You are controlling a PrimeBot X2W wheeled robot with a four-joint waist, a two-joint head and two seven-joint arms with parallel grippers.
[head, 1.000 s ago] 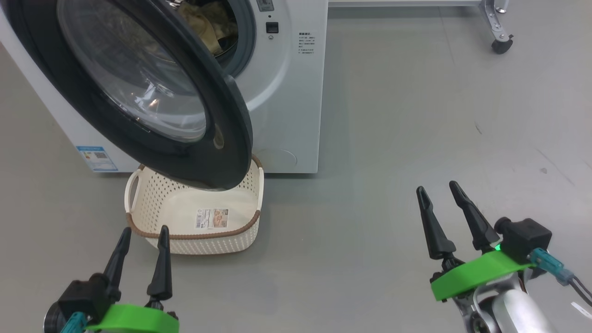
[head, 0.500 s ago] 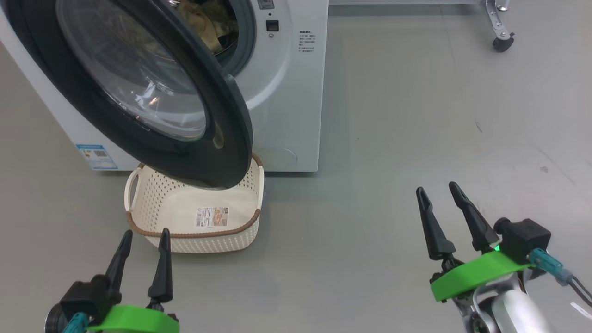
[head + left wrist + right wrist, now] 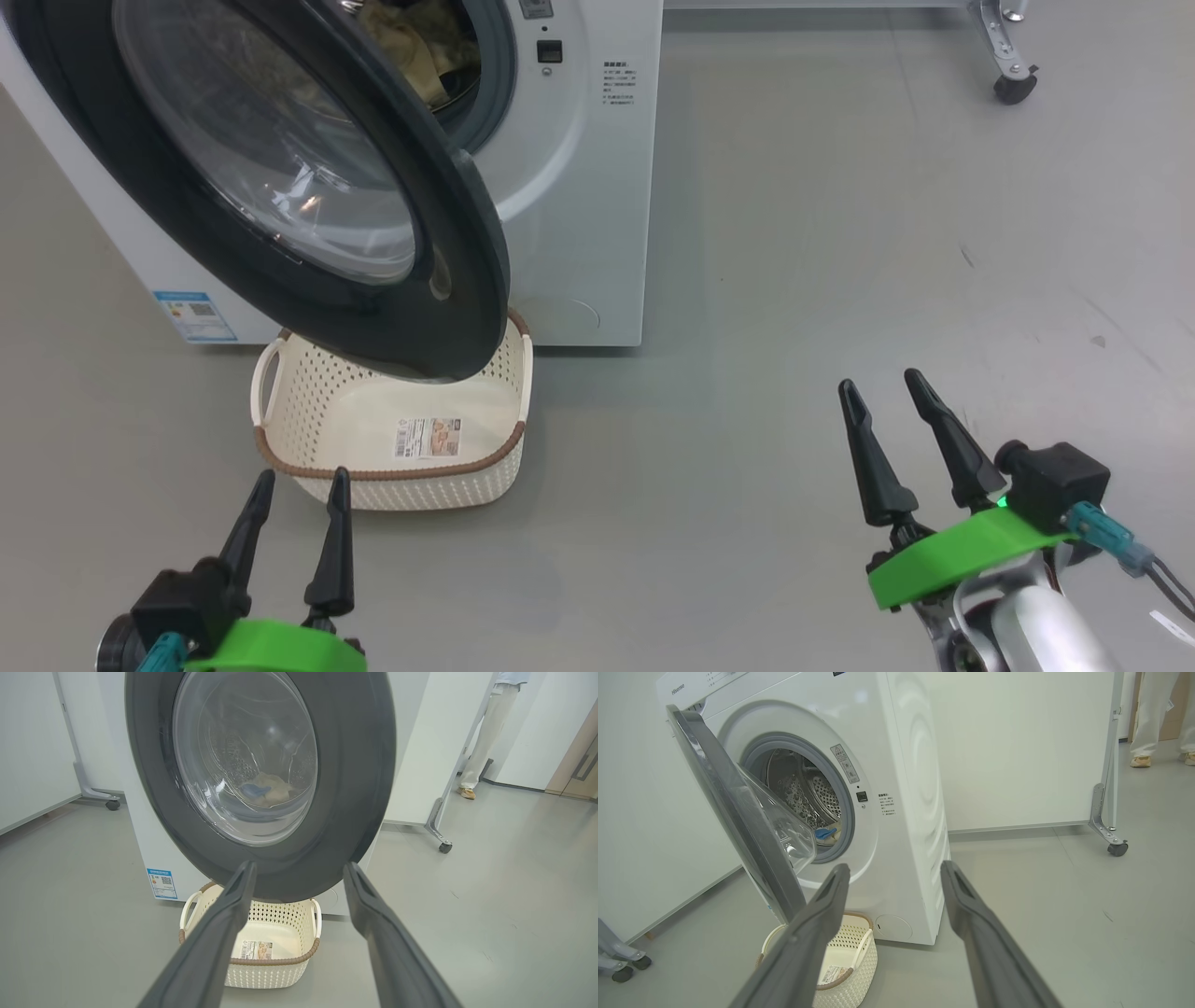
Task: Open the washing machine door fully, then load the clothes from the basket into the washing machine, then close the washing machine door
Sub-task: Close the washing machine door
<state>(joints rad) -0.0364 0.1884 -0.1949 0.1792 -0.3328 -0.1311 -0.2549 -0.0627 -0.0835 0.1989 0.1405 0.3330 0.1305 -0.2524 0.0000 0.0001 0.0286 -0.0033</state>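
Note:
The washing machine stands at the upper left with its door swung partly open over the basket. The basket holds nothing but its label. The clothes lie inside the drum, cream with a blue patch. My left gripper hangs open just in front of the basket's near rim, holding nothing. Out on the floor to the right, my right gripper is open and bare too.
A white partition on a wheeled metal foot stands behind and right of the machine. A person's legs show beyond it. Grey floor spreads right of the machine.
My left gripper has drifted slightly right and lower in the head view. The right gripper, door and basket have stayed put.

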